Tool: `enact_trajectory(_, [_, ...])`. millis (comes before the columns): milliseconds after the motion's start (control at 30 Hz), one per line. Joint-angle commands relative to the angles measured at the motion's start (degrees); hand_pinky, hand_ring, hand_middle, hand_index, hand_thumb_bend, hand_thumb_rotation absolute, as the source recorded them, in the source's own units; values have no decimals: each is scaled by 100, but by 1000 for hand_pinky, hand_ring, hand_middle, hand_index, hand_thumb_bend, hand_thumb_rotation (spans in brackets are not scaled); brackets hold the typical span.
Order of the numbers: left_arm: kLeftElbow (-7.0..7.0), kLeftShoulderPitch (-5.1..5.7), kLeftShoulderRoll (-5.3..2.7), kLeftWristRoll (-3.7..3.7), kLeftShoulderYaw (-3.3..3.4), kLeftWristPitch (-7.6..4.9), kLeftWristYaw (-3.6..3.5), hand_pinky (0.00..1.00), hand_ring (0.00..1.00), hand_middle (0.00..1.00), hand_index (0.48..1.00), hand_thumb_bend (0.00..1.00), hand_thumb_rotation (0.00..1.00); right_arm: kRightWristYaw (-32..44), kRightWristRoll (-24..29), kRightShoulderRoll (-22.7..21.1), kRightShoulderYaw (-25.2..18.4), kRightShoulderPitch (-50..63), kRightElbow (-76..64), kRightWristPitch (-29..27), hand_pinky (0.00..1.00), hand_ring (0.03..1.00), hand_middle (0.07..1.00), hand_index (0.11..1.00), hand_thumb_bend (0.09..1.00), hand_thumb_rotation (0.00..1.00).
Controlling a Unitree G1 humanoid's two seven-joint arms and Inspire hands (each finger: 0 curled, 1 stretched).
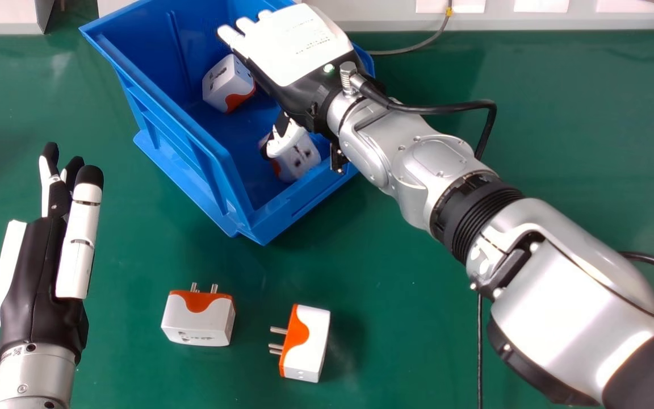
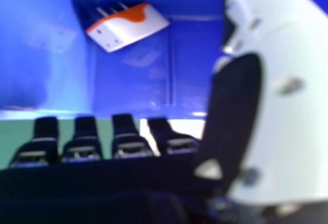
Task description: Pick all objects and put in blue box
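While 2 adapters lie in the blue box beneath the spread right hand, this drop seems finished, and next calls for withdrawing towards 2 more adapters right of the relaxed left hand.

Gap between blue box and near adapters, right arm apparently above box.
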Motion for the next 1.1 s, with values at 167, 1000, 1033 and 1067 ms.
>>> enact_trajectory(167, [-60,-80,-31,31,-32,-33,78,1000,1000,1000,1000,409,997,-204,84,-185,-100,-31,-224,-95,999,1000,1000,1000,513,514])
enact_trajectory(1000, [269,-252,4,57,-16,-161,88,1000,1000,1000,1000,390,1000,-429,366,-2252,-1786,4335,-6903,-432,1000,1000,1000,1000,425,491])
enact_trajectory(1033, [301,-260,7,54,-8,-182,87,1000,1000,1000,1000,390,1000,-411,377,-2262,-1853,4575,-7165,-411,1000,1000,1000,1000,421,499])
enact_trajectory(1067, [323,-264,6,46,-1,-202,86,1000,1000,1000,1000,388,1000,-408,380,-2264,-1919,4844,-7429,-397,1000,1000,1000,1000,419,505])
